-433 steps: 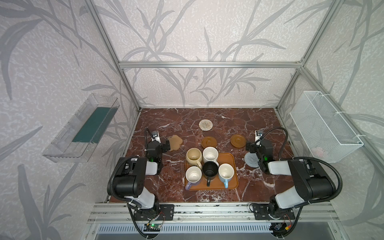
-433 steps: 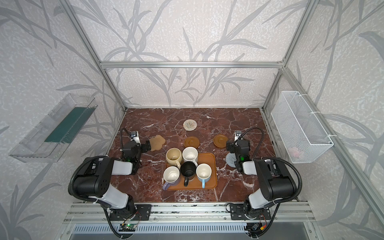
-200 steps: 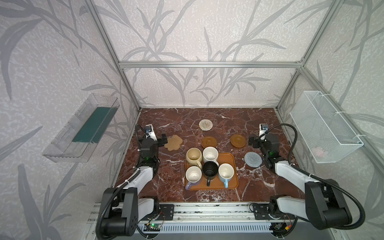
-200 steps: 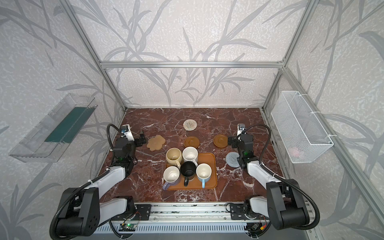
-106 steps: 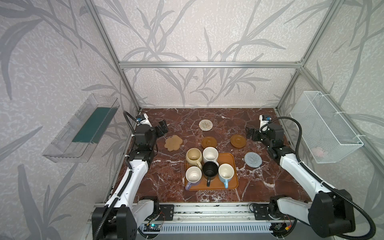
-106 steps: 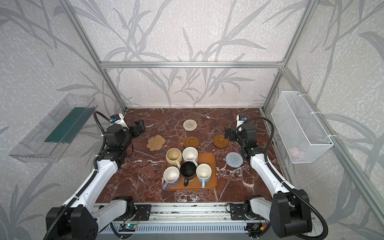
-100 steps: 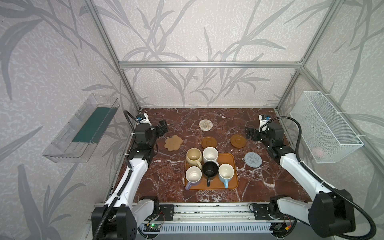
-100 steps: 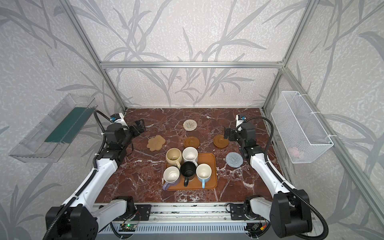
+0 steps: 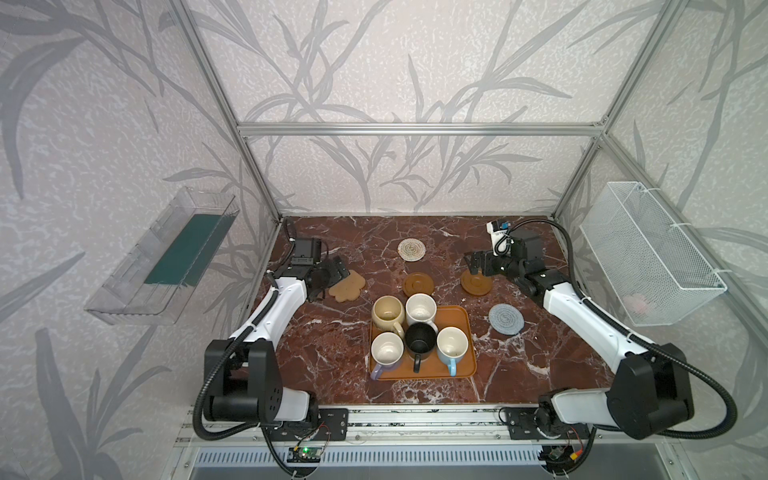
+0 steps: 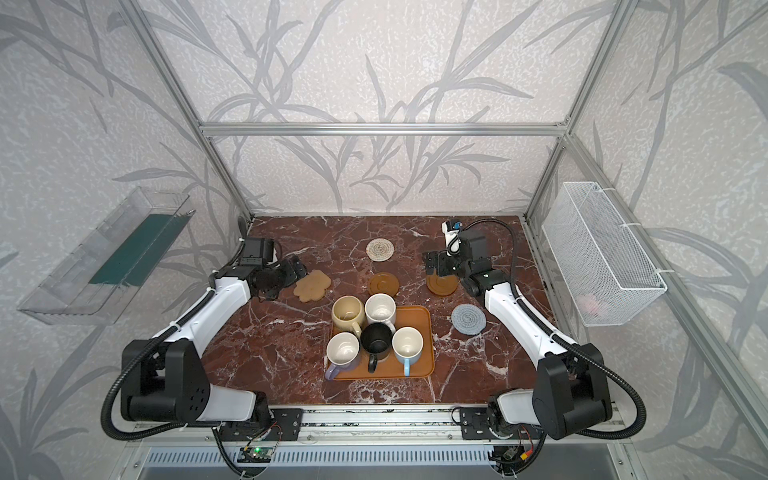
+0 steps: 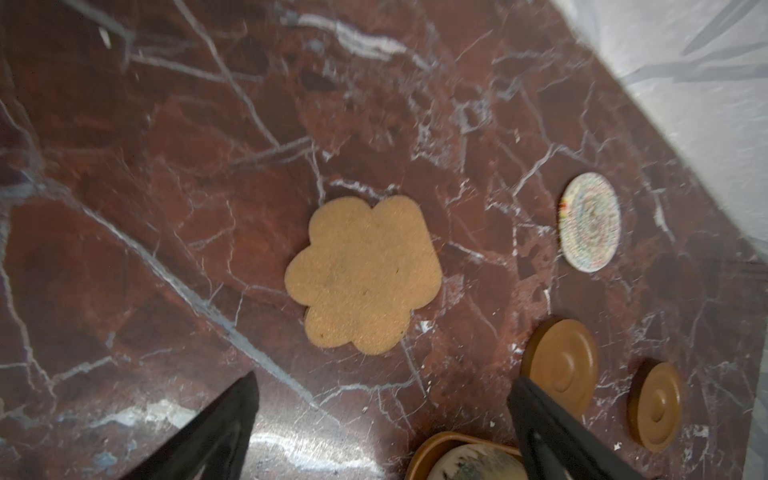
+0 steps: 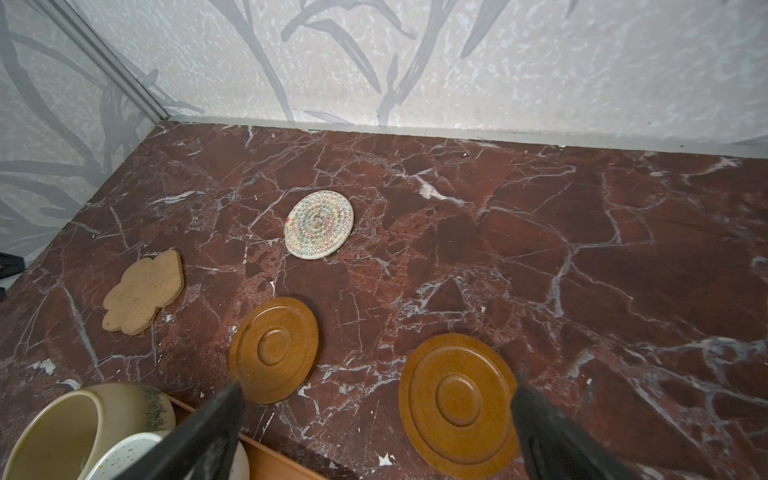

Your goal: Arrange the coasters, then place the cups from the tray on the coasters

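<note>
Cork coaster (image 11: 363, 276), lobed, lies on veined marble tabletop (image 11: 124, 216).

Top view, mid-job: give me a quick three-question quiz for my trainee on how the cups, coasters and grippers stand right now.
1. How many cups stand on the tray?
2. True or false: the left gripper and the right gripper are both open and hold nothing.
3. Which coaster lies nearest the back wall?
A. grey-blue woven coaster
B. cream woven coaster
C. cork coaster

Key: 1. five; 2. true; 3. B.
</note>
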